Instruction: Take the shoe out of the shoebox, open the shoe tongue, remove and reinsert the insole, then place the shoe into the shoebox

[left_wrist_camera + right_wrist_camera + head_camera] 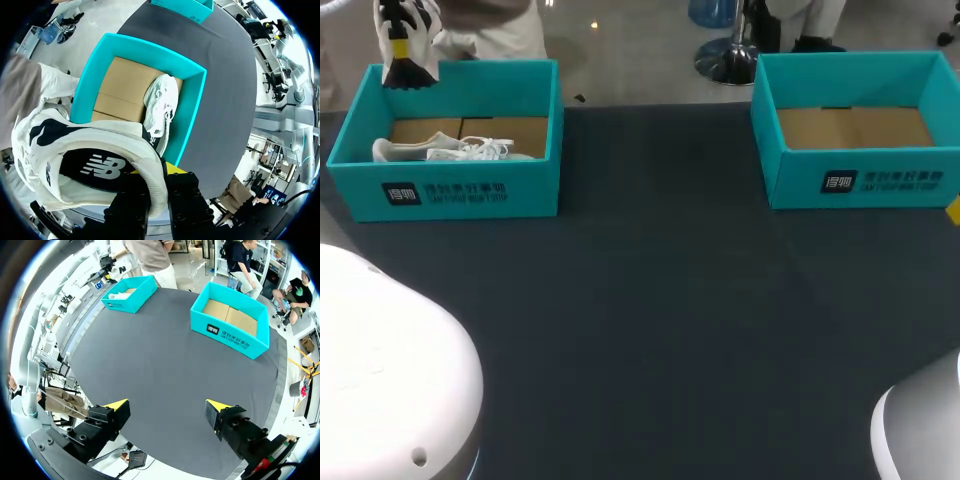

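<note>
Both arms wear smooth white shells. The left arm (pixel 390 370) fills the lower left of the head view as a big rounded dome, with one small dark hole near its lower edge. The right arm (pixel 920 430) is a grey-white curve in the lower right corner. The right gripper (pixel 167 406) has two black, blocky fingers (pixel 102 422) with round screw holes, each ending in a bright yellow wedge. The left gripper (pixel 157 175) has the same black blocks with sunk screws, and only a little yellow shows.
</note>
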You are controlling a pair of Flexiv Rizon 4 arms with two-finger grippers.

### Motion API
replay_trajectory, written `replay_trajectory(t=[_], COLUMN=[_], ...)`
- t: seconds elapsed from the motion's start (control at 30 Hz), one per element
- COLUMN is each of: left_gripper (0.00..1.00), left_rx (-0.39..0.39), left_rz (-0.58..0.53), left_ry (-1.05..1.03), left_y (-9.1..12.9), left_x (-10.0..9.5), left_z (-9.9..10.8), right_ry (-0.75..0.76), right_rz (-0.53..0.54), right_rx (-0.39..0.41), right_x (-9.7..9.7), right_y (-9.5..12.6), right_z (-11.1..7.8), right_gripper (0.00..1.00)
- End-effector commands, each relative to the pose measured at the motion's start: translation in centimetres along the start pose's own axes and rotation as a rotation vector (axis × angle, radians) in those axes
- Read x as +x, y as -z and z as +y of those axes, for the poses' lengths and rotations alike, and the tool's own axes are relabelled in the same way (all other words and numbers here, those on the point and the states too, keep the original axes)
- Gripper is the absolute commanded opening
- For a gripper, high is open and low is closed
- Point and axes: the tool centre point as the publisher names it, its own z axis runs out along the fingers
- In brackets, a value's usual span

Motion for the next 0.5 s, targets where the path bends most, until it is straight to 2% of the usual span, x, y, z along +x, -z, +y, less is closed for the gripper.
replay_trajectory(t=[0.03, 0.07, 0.23, 0.3, 0.43, 0.47, 0.5], left_gripper=[0.0, 0.0, 0.0, 0.0, 0.0, 0.0, 0.0], left_rx=[-0.059, -0.088, -0.1, -0.131, -0.152, -0.169, -0.181], left_rz=[-0.017, -0.038, -0.1, -0.167, -0.206, -0.237, -0.247], left_ry=[-0.099, -0.095, -0.313, -0.359, -0.552, -0.519, -0.572], left_y=[0.0, -0.2, -0.4, -0.4, -0.4, -0.4, -0.5], left_x=[0.1, 0.1, -0.1, -0.3, -0.9, -1.1, -1.3], left_z=[-0.3, -0.4, 0.0, 0.4, 1.1, 1.4, 1.6], right_ry=[0.0, 0.0, 0.0, 0.0, 0.0, 0.0, 0.0], right_rz=[0.002, 0.002, 0.002, 0.002, 0.002, 0.002, 0.002], right_rx=[0.006, 0.006, 0.006, 0.006, 0.006, 0.006, 0.006], right_x=[-0.1, -0.1, -0.1, -0.1, -0.1, -0.1, -0.1], right_y=[0.0, 0.0, 0.0, 0.0, 0.0, 0.0, 0.0], right_z=[0.3, 0.3, 0.3, 0.3, 0.3, 0.3, 0.3], right_gripper=[1.0, 1.0, 1.0, 1.0, 1.0, 1.0, 1.0])
